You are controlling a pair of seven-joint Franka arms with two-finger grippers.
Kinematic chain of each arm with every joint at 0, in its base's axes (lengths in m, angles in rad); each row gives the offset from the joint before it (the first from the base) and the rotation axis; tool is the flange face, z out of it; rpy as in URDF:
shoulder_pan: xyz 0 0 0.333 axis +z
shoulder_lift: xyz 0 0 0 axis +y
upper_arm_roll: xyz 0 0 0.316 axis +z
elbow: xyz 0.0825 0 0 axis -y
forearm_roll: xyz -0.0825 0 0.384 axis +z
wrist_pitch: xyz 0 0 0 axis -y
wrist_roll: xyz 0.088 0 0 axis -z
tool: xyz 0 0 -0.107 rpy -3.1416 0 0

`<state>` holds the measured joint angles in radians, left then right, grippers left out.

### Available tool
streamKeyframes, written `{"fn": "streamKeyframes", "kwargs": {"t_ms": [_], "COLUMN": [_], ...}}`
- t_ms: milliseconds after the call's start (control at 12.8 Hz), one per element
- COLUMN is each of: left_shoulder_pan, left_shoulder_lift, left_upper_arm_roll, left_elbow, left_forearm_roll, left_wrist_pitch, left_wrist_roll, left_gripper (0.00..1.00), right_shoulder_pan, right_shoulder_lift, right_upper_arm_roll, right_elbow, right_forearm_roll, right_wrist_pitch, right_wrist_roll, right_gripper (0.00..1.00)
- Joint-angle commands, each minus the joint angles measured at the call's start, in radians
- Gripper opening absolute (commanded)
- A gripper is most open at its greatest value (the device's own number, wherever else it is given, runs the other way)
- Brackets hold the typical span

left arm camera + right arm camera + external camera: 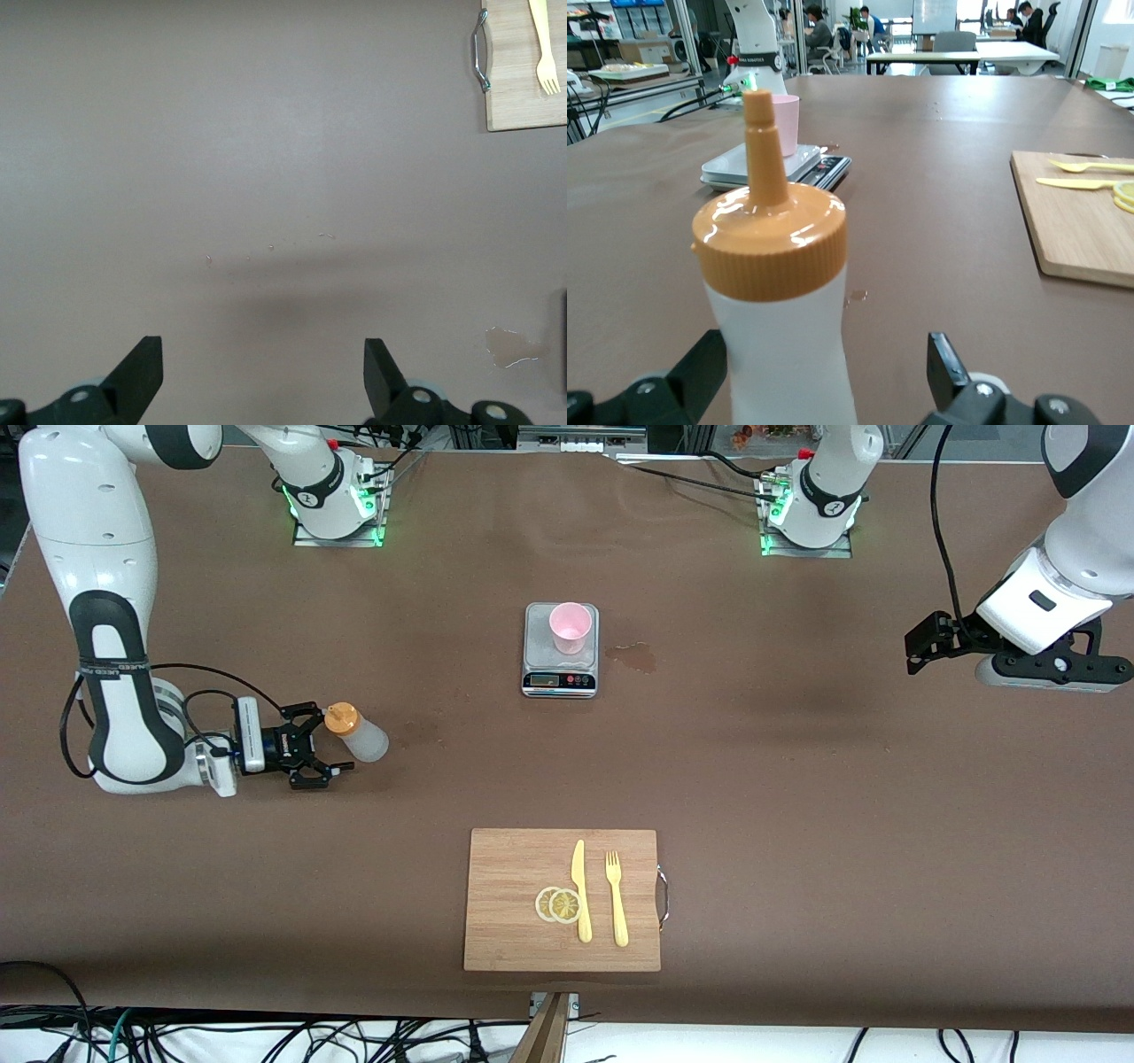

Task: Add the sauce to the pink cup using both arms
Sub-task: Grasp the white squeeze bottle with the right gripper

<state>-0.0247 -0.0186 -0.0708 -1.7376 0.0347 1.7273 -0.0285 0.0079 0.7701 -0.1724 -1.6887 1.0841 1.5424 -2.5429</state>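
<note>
The sauce bottle [359, 735], whitish with an orange nozzle cap, stands on the table toward the right arm's end. My right gripper [334, 738] is low at the table and open, with the bottle just ahead of its fingertips. In the right wrist view the bottle [780, 292] shows ahead of the gap of the gripper [822, 363], closer to one finger [700, 367]. The pink cup [570, 627] stands on a small scale [560, 677] at mid-table; it also shows in the right wrist view [786, 124]. My left gripper [1050, 671] waits open and empty, raised over bare table [263, 372].
A wooden cutting board [523, 859] lies nearer the front camera, with a yellow knife [580, 890], a fork [616, 899] and lemon slices [558, 904]. A wet stain [633, 657] lies beside the scale. The board's handle end [518, 97] shows in the left wrist view.
</note>
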Motion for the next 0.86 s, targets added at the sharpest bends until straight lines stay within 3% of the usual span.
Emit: {"fn": "streamKeyframes", "kwargs": {"t_ms": [0,784], "left_shoulder_pan": [0.003,0.003], "left_shoulder_lift": [0.000,-0.001], "left_upper_arm_roll": [-0.003,-0.007], "left_elbow": [0.018,0.021], "left_forearm_roll": [-0.012,-0.010], "left_wrist_pitch": [-0.022,-0.043], "left_wrist_roll": [0.027,0.029], "left_gripper": [1.00,1.00], "right_shoulder_pan": [-0.006,-0.003], "right_shoulder_lift": [0.025,0.055], "right_upper_arm_roll": [0.016,0.053], "right_elbow": [0.020,-0.025], "right_forearm_roll": [0.025,0.068], "right_wrist_pitch": [-0.027,-0.065], "right_wrist_roll": [-0.028,-0.053], "right_gripper": [1.00,1.00]}}
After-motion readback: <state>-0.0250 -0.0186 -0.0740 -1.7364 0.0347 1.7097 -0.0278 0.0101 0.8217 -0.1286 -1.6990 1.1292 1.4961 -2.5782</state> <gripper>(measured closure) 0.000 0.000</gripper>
